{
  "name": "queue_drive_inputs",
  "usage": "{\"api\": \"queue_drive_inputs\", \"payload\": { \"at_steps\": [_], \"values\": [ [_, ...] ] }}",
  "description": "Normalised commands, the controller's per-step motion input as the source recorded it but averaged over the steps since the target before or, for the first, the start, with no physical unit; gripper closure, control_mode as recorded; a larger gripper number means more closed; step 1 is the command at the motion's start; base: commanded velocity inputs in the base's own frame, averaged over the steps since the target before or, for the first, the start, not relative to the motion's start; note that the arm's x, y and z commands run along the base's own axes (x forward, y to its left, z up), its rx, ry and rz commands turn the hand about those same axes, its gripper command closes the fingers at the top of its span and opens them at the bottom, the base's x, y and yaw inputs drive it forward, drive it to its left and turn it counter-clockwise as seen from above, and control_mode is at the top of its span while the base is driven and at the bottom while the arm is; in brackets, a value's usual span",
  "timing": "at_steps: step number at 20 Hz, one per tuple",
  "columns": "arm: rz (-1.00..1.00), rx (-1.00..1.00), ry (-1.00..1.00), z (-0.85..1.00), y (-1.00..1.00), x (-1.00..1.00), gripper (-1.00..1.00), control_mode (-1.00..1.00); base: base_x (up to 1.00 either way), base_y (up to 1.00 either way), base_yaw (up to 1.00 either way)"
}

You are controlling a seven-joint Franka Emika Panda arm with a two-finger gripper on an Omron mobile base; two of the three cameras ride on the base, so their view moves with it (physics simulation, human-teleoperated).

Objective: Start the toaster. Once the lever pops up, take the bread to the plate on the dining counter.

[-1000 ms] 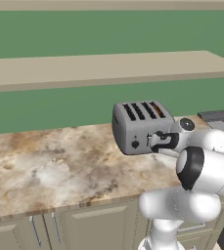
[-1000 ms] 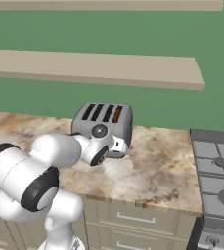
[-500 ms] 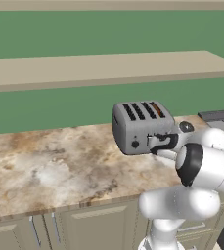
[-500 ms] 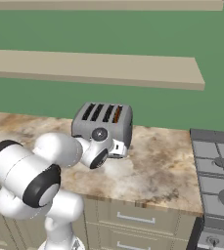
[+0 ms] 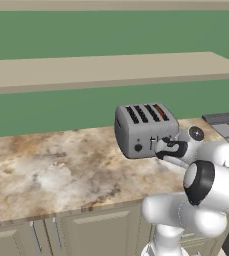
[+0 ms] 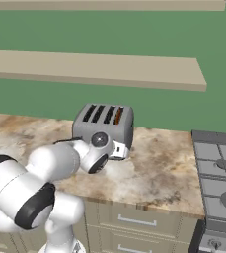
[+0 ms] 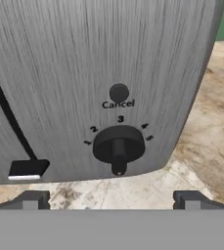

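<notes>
The toaster (image 5: 145,130) sits on the marbled bench (image 5: 51,170) near the back wall, four slots up, w/ the bread (image 6: 118,115) showing as a brown edge in the slot at one end (the end nearest the stove (image 6: 218,173)). The jaws (image 7: 111,199) are spread wide apart, nothing between them, right up against the toaster's front face. In the hand view the lever (image 7: 28,168) sits low in its slanted track, off toward the left fingertip (image 7: 31,200) rather than centred; dead ahead between the tips is the dial knob (image 7: 118,145) w/ the Cancel button (image 7: 119,92) just above it. So the relation that matters: lever lies to the left of the jaws' midline, its track running up and left, but the hand is backing away from the toaster, with no press to come. The lever is already fully down.
</notes>
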Motion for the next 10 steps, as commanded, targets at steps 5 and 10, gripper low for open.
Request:
{"api": "queue_drive_inputs", "payload": {
  "at_steps": [5,10],
  "values": [
    [0.0,0.0,-0.19,0.24,0.0,-0.12,-1.0,-1.0,0.0,0.0,0.0],
    [0.0,0.0,-0.19,0.24,0.0,0.0,-1.0,-1.0,0.0,0.0,0.0]
  ]
}}
